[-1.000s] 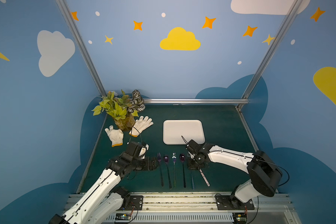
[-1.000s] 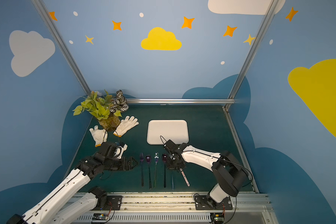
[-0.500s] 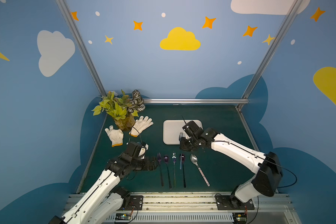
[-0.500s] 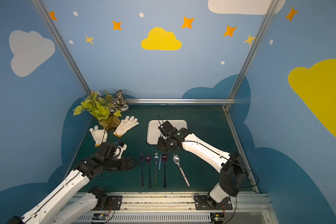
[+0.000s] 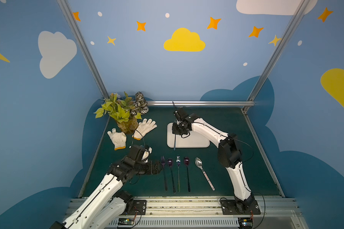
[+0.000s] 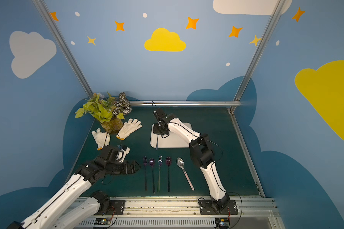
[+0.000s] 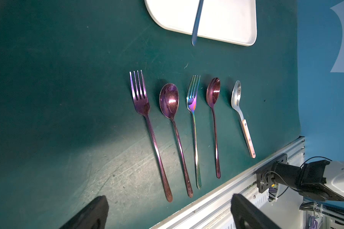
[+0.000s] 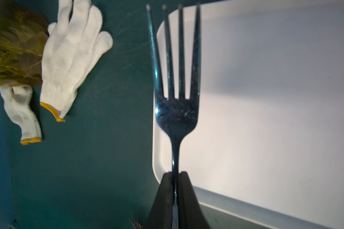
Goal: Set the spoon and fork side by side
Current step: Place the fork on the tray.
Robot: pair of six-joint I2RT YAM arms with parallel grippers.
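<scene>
Squarely between the right pincer tips, the fork neck.

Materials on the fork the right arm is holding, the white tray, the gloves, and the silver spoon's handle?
Held fork: metal, likely polished steel with a dark bluish tint; sharp reflections.
Tray: matte white, probably plastic; no glare.
Gloves: knitted cotton-like fabric, visible weave, yellow cuffs.
Silver spoon: shiny metal bowl; pale riveted handle scales, plastic or wood, unclear.
</scene>
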